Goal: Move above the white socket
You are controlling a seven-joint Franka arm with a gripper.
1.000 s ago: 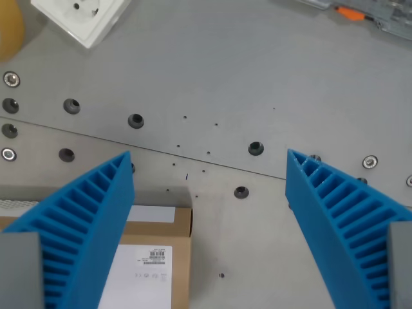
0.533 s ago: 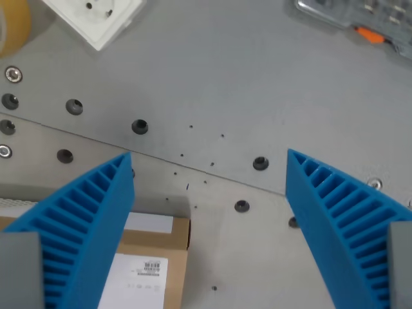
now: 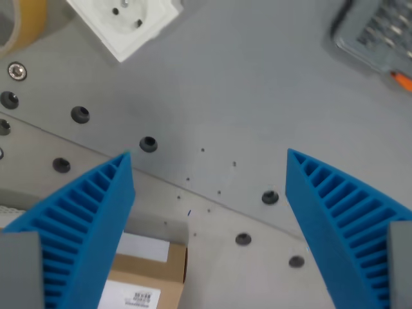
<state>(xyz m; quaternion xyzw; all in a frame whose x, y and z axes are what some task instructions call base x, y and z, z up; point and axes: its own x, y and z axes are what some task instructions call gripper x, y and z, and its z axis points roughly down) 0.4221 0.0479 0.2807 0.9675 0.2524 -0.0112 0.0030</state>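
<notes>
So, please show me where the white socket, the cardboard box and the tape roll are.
white socket (image 3: 125, 22), wrist view, on its white face beside the round recess.
cardboard box (image 3: 151, 280), wrist view, on its brown top next to the white label.
tape roll (image 3: 29, 19), wrist view, on its yellowish outer band.

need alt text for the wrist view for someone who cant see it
An open gripper with two blue ribbed fingers hangs over a grey metal table dotted with bolt holes. The white socket sits at the top left edge, partly cut off, beside a tape roll. A cardboard box lies at the bottom left.
</notes>
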